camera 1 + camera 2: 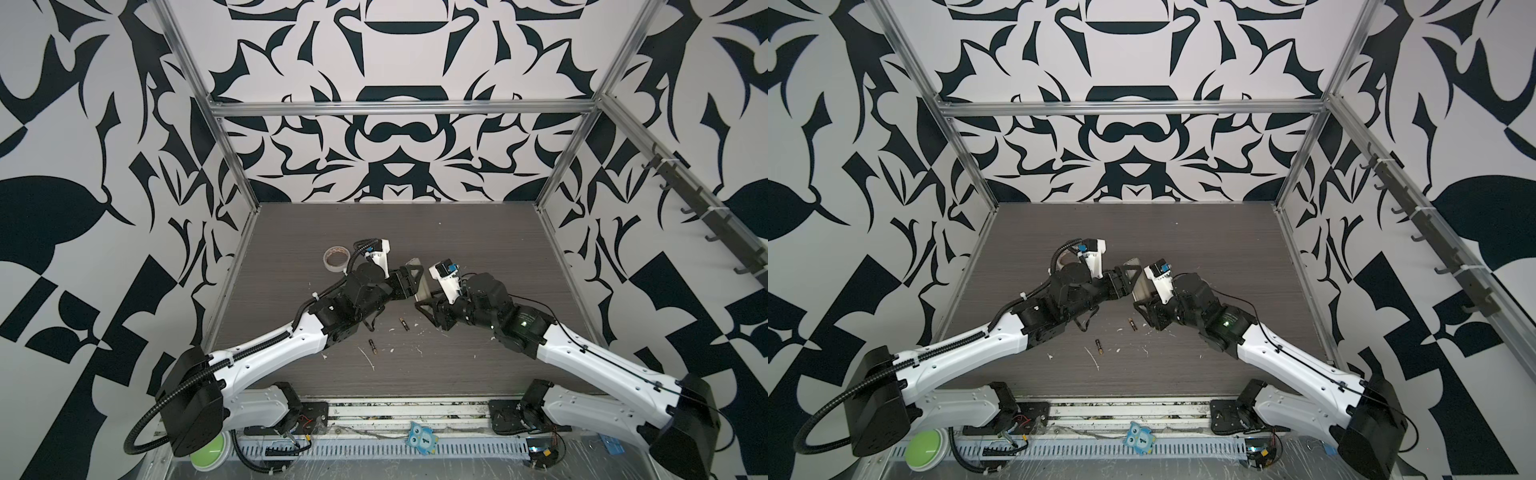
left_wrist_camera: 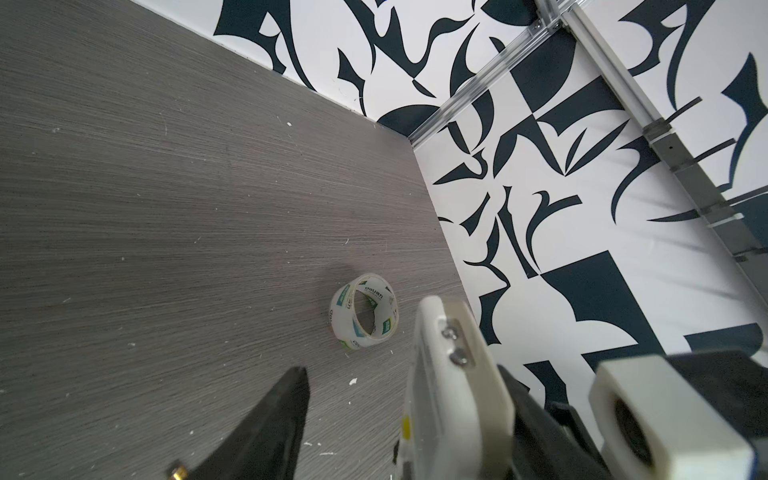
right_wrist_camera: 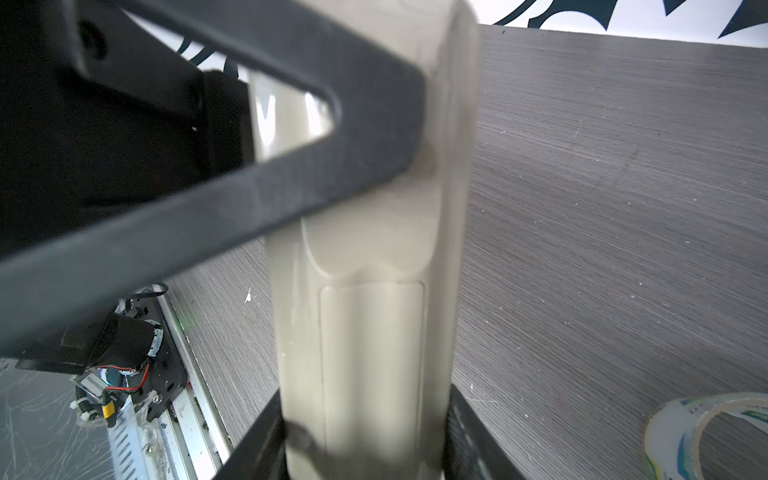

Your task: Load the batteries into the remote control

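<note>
The right hand (image 1: pixel 428 302) grips the near end of the remote (image 1: pixel 422 288), held clear of the table (image 1: pixel 478 249). The remote's plain beige back, battery cover in place, faces the right wrist camera. The left hand (image 1: pixel 413 275) stands wide around the remote's far end: one finger (image 3: pixel 257 199) crosses the back, and the other finger (image 2: pixel 286 415) is apart from it, with table showing in the gap.

The table is grey wood-grain, scuffed and sprinkled with white scraps (image 1: pixel 368 359). Black-and-white patterned walls (image 1: pixel 399 166) close it in on three sides, with metal rails (image 1: pixel 399 107) along the edges. Taking both top views as a clock face, the remote is near the centre. The first battery (image 1: pixel 403 323) lies flat just toward 6 o'clock from it, the second battery (image 1: pixel 372 347) farther out toward 7. A tape roll (image 1: pixel 336 258) sits toward 10 o'clock.

The arms reach in from 7 and 5 o'clock, wrists bent inward so the hands meet mid-table.
</note>
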